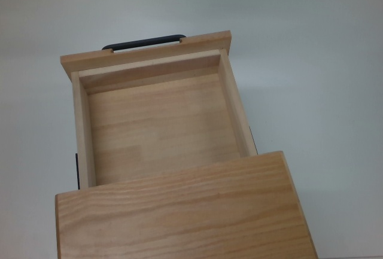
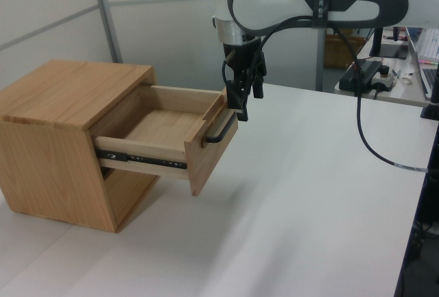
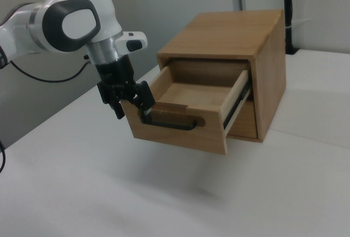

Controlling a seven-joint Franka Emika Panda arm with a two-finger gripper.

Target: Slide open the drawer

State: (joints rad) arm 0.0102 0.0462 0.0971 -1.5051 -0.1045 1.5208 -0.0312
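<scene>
Drawer [image 2: 168,136] stands pulled well out of the wooden cabinet [image 2: 51,139] on the white table [image 2: 309,194], its tray bare inside. Gripper [image 3: 131,105] hangs just above the black handle [image 3: 169,123], fingers spread, seemingly clear of it.

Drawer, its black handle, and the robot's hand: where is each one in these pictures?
Drawer [image 1: 158,127], top view, on its bare wooden floor.
Handle [image 3: 174,125], right view, on the middle of the black bar.
Hand [image 2: 243,105], left view, between its fingertips above the handle.
</scene>
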